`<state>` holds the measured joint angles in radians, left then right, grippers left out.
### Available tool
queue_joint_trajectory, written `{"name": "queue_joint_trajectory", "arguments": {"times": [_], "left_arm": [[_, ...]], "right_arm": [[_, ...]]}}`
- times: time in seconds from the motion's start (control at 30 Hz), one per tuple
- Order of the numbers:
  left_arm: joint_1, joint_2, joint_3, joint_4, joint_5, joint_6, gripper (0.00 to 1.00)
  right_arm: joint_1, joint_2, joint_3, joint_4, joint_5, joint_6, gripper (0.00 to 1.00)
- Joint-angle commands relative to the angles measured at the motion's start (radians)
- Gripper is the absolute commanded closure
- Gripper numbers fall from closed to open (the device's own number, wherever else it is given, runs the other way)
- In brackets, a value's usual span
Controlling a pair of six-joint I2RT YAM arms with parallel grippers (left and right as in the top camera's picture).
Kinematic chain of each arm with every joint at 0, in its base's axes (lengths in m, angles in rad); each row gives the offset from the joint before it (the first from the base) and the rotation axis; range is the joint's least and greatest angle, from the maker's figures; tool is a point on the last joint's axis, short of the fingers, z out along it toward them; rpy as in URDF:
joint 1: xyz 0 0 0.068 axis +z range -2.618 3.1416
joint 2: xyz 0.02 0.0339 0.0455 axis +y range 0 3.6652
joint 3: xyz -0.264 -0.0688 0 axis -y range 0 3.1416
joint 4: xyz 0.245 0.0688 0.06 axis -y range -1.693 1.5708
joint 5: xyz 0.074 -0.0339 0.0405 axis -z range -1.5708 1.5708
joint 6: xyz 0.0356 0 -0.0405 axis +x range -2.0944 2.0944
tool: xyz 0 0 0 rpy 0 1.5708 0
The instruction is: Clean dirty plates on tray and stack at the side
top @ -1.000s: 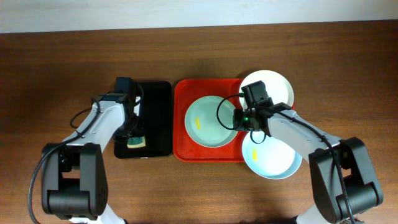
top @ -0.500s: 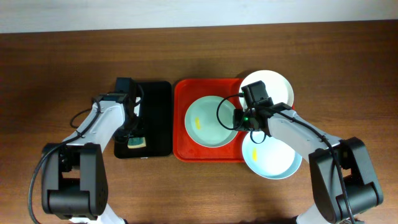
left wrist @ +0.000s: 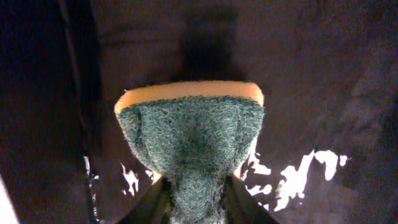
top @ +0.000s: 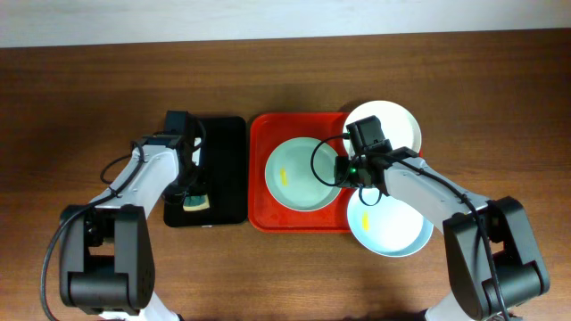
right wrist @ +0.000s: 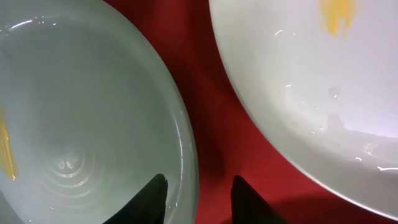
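Your right pincer (right wrist: 199, 182) is sitting spread astride the green plate (right wrist: 74, 112) rim; your left pincer (left wrist: 196, 190) is pinching the sponge (left wrist: 193, 130), well left.

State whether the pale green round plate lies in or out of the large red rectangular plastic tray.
In: the pale green plate sits within the raised rim of the red tray.

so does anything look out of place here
Yes: the round white plate and round pale blue plate hang over the back rim and front right corner of the red rectangular plastic tray rather than lying inside it; only the pale green plate sits fully in.
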<state>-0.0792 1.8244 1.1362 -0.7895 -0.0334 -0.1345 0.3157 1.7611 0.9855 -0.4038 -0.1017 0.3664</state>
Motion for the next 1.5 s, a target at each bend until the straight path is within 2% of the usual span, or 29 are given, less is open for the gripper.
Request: {"name": "queue_joint_trajectory", "arguments": {"times": [0.0,0.13,0.2,0.27,0.33,0.37,0.63,0.67,0.77,0.87,1.03,1.37,1.47], "left_arm": [[0.004,0.016,-0.01,0.017,0.042,0.0,0.73],[0.004,0.016,-0.03,0.031,0.04,0.0,0.72],[0.004,0.016,-0.058,0.053,0.037,0.0,0.75],[0.004,0.016,-0.081,0.068,0.037,0.0,0.82],[0.004,0.016,-0.082,0.071,0.037,0.0,0.97],[0.004,0.015,-0.077,0.071,0.037,0.0,1.0],[0.004,-0.059,0.118,-0.09,0.037,0.009,1.0],[0.0,-0.086,0.135,-0.094,0.035,0.015,1.0],[-0.013,-0.19,0.148,-0.087,-0.023,0.017,1.0],[-0.028,-0.269,0.148,-0.082,-0.091,0.017,1.0],[-0.059,-0.341,0.148,-0.068,-0.103,0.018,1.0],[-0.078,-0.311,0.14,-0.056,-0.101,0.019,1.0],[-0.078,-0.275,0.133,-0.042,-0.048,0.019,1.0]], "right_arm": [[-0.002,0.002,0.019,0.0,0.009,0.005,0.65],[-0.002,0.002,0.019,0.0,0.009,0.005,0.65],[-0.002,0.002,0.019,0.0,0.009,0.005,0.65],[-0.002,0.002,0.019,0.0,0.009,0.005,0.65],[-0.002,0.002,0.019,0.0,0.009,0.005,0.65],[-0.002,0.002,0.019,0.0,0.009,0.005,0.65],[-0.002,0.002,0.019,0.0,0.009,0.005,0.65],[-0.002,0.002,0.019,0.0,0.009,0.005,0.68],[-0.002,0.002,0.019,0.0,0.009,0.005,0.96],[-0.002,0.002,0.019,0.0,0.009,0.005,0.96],[-0.002,0.002,0.019,0.0,0.009,0.005,0.96],[-0.002,0.002,0.019,0.001,0.009,0.005,0.96],[-0.002,0.002,0.019,0.001,0.009,0.005,0.96]]}}
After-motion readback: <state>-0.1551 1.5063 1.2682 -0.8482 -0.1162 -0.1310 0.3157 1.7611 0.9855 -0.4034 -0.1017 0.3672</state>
